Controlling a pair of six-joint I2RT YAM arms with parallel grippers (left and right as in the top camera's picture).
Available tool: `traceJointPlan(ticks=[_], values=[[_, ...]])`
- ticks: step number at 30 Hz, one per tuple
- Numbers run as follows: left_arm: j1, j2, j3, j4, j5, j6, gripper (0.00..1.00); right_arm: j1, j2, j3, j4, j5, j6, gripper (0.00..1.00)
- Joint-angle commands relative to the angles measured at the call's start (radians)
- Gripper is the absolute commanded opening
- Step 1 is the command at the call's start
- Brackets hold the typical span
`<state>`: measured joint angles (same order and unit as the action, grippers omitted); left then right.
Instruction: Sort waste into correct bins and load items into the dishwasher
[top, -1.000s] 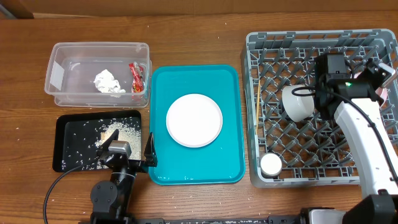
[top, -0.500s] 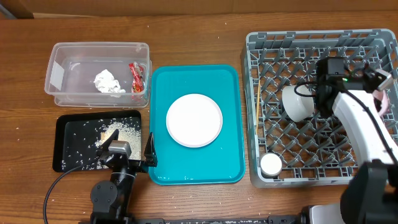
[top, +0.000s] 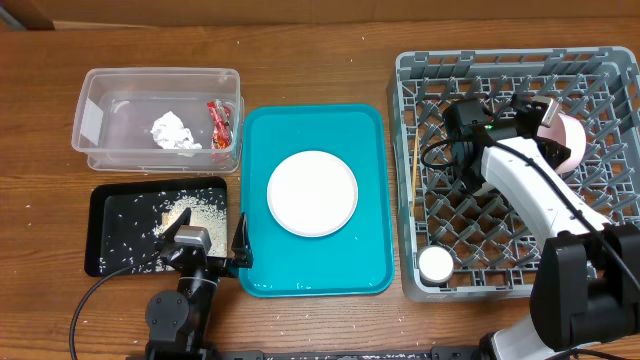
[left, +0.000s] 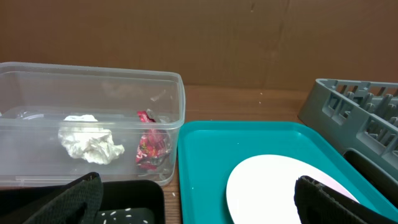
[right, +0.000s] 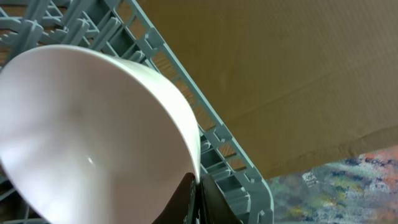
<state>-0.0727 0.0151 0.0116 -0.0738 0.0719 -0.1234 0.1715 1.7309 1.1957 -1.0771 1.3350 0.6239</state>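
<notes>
Loading the rack (top: 600, 62) is the step in hand. The waste looks sorted: tissue (top: 172, 131) and wrapper (top: 218, 120) lie in the tub (top: 92, 122) far left of the rack, and rice scraps lie in the black tray (top: 100, 262). The right gripper (right: 198, 198) is pinched shut on the rim of the bowl (top: 563, 140), holding it tilted over the rack's far right part. Whether it touches the pegs, I cannot tell. The bowl is smooth, glossy and pale with a pink cast. Next it probably needs lowering between pegs so it leans steadily before release. The cup (top: 436, 264) sits in the rack's near left corner and chopsticks (top: 414, 170) lie along its left wall. The plate (top: 312, 193) waits just left of the rack. The left gripper (top: 208, 240) rests wide open and empty.
</notes>
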Motion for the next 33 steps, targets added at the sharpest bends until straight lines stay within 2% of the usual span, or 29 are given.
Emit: traceJointPlan(ticks=[1, 7, 15, 16, 18, 21, 24, 26, 29, 33], values=[[-0.006, -0.011, -0.007, 0.003, 0.006, 0.004, 1.00, -0.003, 0.012, -0.003, -0.013, 0.009, -0.007, 0.04], [-0.006, -0.010, -0.007, 0.003, 0.006, 0.004, 1.00, 0.034, 0.012, -0.003, -0.032, 0.011, -0.007, 0.04], [-0.006, -0.011, -0.007, 0.004, 0.006, 0.004, 1.00, 0.163, 0.012, -0.003, -0.074, 0.014, -0.002, 0.04], [-0.006, -0.010, -0.007, 0.003, 0.006, 0.004, 1.00, 0.179, 0.012, -0.003, -0.085, 0.017, -0.002, 0.06], [-0.006, -0.010, -0.007, 0.003, 0.006, 0.004, 1.00, 0.206, 0.011, -0.002, -0.097, 0.022, 0.000, 0.20], [-0.006, -0.011, -0.007, 0.003, 0.006, 0.004, 1.00, 0.253, -0.004, 0.018, -0.137, 0.022, 0.063, 0.34], [-0.006, -0.010, -0.007, 0.003, 0.006, 0.004, 1.00, 0.304, -0.038, 0.064, -0.201, 0.001, 0.143, 0.41], [-0.006, -0.011, -0.007, 0.004, 0.006, 0.004, 1.00, 0.343, -0.065, 0.099, -0.211, -0.032, 0.142, 0.46], [-0.006, -0.011, -0.007, 0.004, 0.006, 0.004, 1.00, 0.430, -0.100, 0.176, -0.211, -0.173, 0.128, 0.57], [-0.006, -0.010, -0.007, 0.003, 0.006, 0.004, 1.00, 0.525, -0.106, 0.252, -0.153, -0.491, 0.109, 0.59]])
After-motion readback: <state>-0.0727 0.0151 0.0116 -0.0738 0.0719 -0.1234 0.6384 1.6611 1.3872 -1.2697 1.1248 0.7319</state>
